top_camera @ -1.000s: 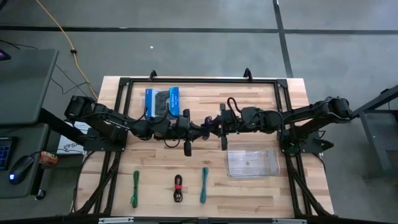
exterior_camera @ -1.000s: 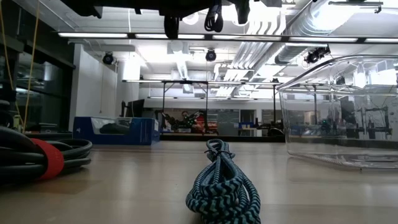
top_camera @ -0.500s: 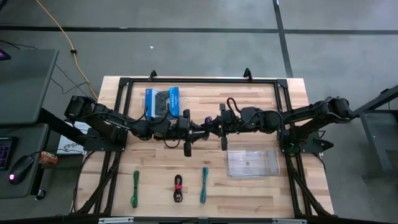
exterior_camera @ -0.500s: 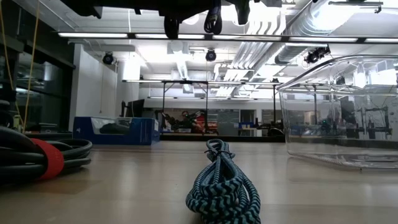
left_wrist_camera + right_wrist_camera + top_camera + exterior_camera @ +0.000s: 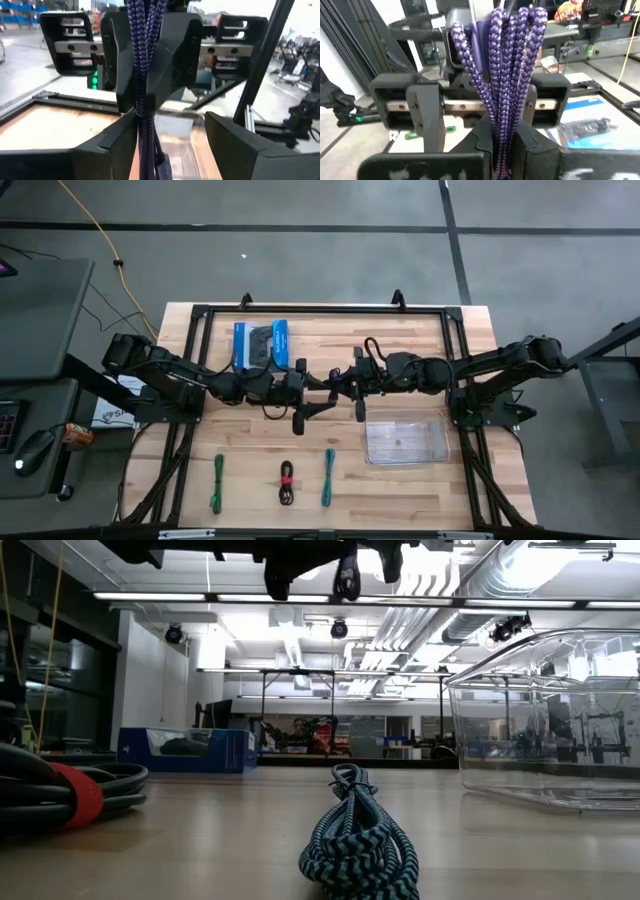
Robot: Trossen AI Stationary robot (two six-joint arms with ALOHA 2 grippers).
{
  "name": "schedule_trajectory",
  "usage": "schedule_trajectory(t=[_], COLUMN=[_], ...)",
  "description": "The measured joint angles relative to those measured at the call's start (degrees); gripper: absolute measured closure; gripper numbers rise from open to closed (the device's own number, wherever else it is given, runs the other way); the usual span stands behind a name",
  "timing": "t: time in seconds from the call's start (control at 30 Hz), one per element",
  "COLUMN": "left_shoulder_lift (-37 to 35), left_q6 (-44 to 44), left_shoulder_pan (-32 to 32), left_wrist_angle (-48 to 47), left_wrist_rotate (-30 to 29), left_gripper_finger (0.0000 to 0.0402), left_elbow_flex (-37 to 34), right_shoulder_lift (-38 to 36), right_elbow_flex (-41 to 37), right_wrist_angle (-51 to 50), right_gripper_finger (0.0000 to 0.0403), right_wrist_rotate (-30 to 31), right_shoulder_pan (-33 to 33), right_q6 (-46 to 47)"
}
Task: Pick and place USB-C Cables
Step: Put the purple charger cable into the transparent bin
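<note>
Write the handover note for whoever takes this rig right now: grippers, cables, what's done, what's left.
Left gripper: open, mid-table, facing the right one.
Right gripper: shut on the purple braided cable bundle, raised above the table.
Green cable bundle, black cable bundle with red band and teal braided cable bundle: in a row at the table's front edge.
Clear plastic bin: no cable inside.
Done: nothing placed.
Left: probably bin the purple bundle, then the other three.

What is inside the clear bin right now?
The clear bin looks empty: bare wood shows through its bottom in the high view. The purple cable is above the table, clamped in the right end effector. Green, black and teal cables lie on the table outside it.
</note>
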Motion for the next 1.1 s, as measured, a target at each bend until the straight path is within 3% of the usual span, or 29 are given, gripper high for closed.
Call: schedule_trajectory(t=[0.17, 0.3, 0.73, 0.9, 1.1], left_shoulder_lift=[-7.1, -14.3, -35.2, -39.8, -40.9], left_q6=[2.0, 2.0, 4.1, 5.2, 5.4], left_shoulder_pan=[-0.1, -0.5, -4.4, -4.3, -4.3], left_wrist_angle=[-11.2, -19.3, -9.3, -8.4, -7.1], left_wrist_rotate=[0.1, 0.0, -3.9, -4.1, -6.7], left_gripper_finger=[0.0181, 0.0181, 0.0181, 0.0181, 0.0181], left_elbow_flex=[0.0, -0.5, -19.0, -23.7, -24.7], right_shoulder_lift=[-4.4, -8.9, -18.0, -20.1, -22.1], right_elbow_flex=[-0.1, -0.1, -0.1, -0.1, -0.1], right_wrist_angle=[-9.2, -17.2, -35.6, -40.3, -40.4], right_gripper_finger=[0.0389, 0.0391, 0.0391, 0.0391, 0.0391], right_wrist_rotate=[0.9, 5.5, 26.1, 29.9, 32.5], right_shoulder_pan=[0.0, 1.6, 15.0, 18.8, 21.2], right_q6=[0.0, 0.9, 6.4, 9.7, 10.0])
